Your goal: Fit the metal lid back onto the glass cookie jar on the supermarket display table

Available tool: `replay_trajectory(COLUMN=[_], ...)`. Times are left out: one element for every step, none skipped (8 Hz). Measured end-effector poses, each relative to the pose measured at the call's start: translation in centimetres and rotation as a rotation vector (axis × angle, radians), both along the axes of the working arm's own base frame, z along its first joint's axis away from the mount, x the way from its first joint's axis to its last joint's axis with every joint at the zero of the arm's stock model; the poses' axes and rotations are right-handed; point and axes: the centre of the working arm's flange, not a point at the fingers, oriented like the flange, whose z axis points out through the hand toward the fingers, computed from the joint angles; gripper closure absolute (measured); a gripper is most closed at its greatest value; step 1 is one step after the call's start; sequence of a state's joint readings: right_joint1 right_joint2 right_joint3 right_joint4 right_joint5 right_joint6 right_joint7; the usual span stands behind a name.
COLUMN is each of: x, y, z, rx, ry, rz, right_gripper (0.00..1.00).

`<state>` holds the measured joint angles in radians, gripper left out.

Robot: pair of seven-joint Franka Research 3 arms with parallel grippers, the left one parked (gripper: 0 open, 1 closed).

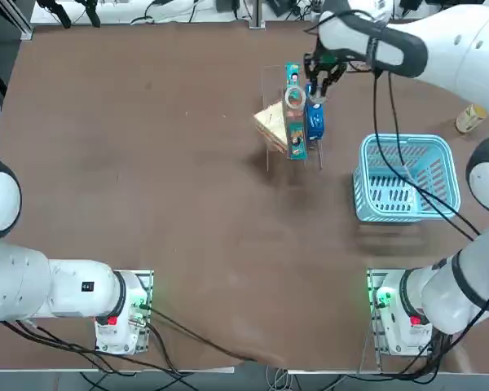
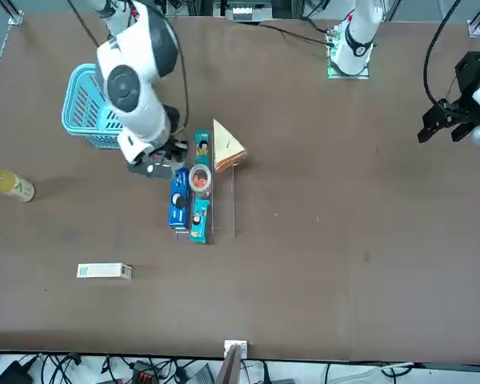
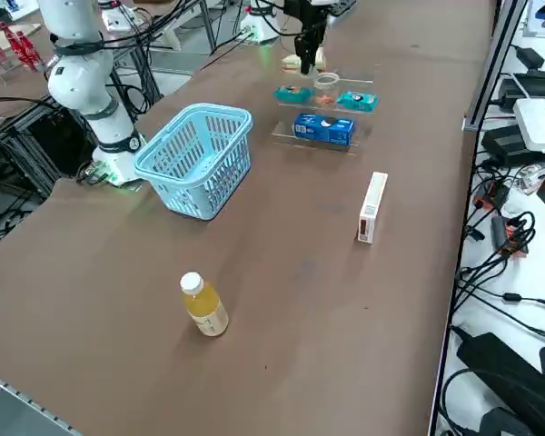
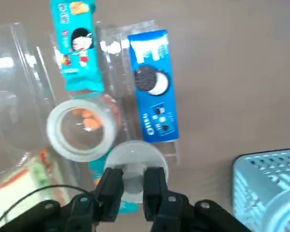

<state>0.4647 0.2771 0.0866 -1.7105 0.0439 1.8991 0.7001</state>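
The glass cookie jar (image 4: 82,130) stands open-mouthed on a clear stand on the supermarket display table (image 1: 147,179), with orange cookies showing inside. From above its mouth is a whitish ring (image 1: 294,98). My right gripper (image 4: 134,186) is shut on the metal lid (image 4: 135,157), a round silvery disc held by the knob at its middle. The lid hangs just beside the jar's mouth, not over it, on the blue packet's side. In the top view the right gripper (image 1: 316,85) is right of the jar. The front view shows the jar (image 2: 201,179) with the gripper (image 2: 172,160) beside it.
A blue cookie packet (image 4: 152,84), teal snack packets (image 4: 76,46) and a wrapped sandwich (image 1: 270,122) lie on the clear stand around the jar. A light-blue basket (image 1: 407,179) stands to the right, a juice bottle (image 1: 471,118) beyond it. A small white box (image 2: 104,271) lies apart.
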Motion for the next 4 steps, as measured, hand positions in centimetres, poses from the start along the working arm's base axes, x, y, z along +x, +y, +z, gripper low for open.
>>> replay_trajectory(x=[-0.1, 0.0, 0.2, 0.4], y=[1.1, 1.9, 2.7, 3.5], z=[-0.4, -0.8, -1.3, -1.7], rx=[0.004, 0.006, 0.009, 0.011], ry=[-0.011, -0.015, -0.019, -0.022], rz=[-0.019, -0.037, -0.052, -0.059], right_gripper=[0.74, 0.74, 0.74, 0.74])
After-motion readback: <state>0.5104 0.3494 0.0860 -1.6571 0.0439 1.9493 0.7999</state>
